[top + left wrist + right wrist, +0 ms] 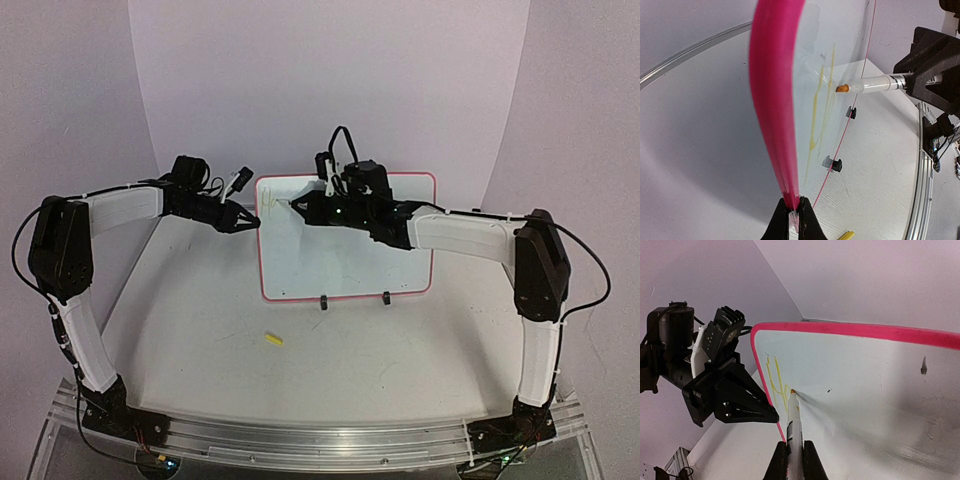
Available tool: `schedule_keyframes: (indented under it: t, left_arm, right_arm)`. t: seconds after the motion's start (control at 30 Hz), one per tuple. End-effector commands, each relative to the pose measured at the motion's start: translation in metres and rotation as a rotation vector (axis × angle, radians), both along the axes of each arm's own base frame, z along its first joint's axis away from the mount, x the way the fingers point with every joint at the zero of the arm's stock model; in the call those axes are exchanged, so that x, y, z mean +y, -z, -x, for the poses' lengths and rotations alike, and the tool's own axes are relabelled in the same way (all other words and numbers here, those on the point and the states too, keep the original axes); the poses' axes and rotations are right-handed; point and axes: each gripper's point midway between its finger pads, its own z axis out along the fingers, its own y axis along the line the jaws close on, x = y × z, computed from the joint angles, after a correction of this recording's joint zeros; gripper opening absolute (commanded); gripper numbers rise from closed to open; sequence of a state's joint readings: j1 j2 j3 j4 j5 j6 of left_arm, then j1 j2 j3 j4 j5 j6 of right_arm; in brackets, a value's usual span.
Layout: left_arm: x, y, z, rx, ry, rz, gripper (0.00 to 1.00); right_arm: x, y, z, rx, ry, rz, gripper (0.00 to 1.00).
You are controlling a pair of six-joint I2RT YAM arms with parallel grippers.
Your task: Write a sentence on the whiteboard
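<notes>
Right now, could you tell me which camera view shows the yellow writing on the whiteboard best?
The right wrist view: the yellow writing faces the camera near the whiteboard's edge, marker tip at it. The left wrist view sees it edge-on, stretched into long streaks. The top view shows it only small and faint.

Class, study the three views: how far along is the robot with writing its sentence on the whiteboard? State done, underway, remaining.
Done: the left gripper clamps the edge of the whiteboard, and the sentence has only its first yellow strokes near the top left corner. Underway: the right gripper holds the marker, tip on the board beside them. Left: nearly all the words; most of the board carries no writing.
</notes>
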State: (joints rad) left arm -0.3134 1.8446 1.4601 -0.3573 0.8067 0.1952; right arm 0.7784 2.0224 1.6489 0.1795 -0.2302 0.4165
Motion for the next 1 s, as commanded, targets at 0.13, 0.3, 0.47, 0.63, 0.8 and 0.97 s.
schedule_keyframes:
  t: [0.13,0.3,0.47,0.63,0.8,0.97]
  left_arm:
    - [0.002,-0.028,0.001,-0.096,-0.003,0.0,0.0]
    - [0.002,-0.028,0.001,-0.095,-0.002,0.0,0.0]
    - [0.002,-0.028,0.001,-0.095,-0.003,0.001,0.0]
    - [0.002,-0.029,0.001,-0.098,-0.001,0.002,0.0]
    - [0.002,-0.03,0.001,-0.099,-0.004,0.0,0.0]
    - [0.002,-0.03,0.002,-0.1,-0.002,0.002,0.0]
  right_arm:
    - [-0.006,-0.008,-0.004,-0.013,0.017,-0.019,0.0]
    - [-0.008,0.003,0.0,0.01,0.012,-0.006,0.0]
    - [-0.011,0.008,0.002,0.019,0.015,0.003,0.0]
    - [-0.02,-0.002,0.001,-0.005,0.052,0.004,0.0]
    - [-0.021,-0.024,0.005,-0.043,0.042,-0.027,0.0]
    - [-0.016,-0.046,0.015,-0.075,-0.016,-0.084,0.0]
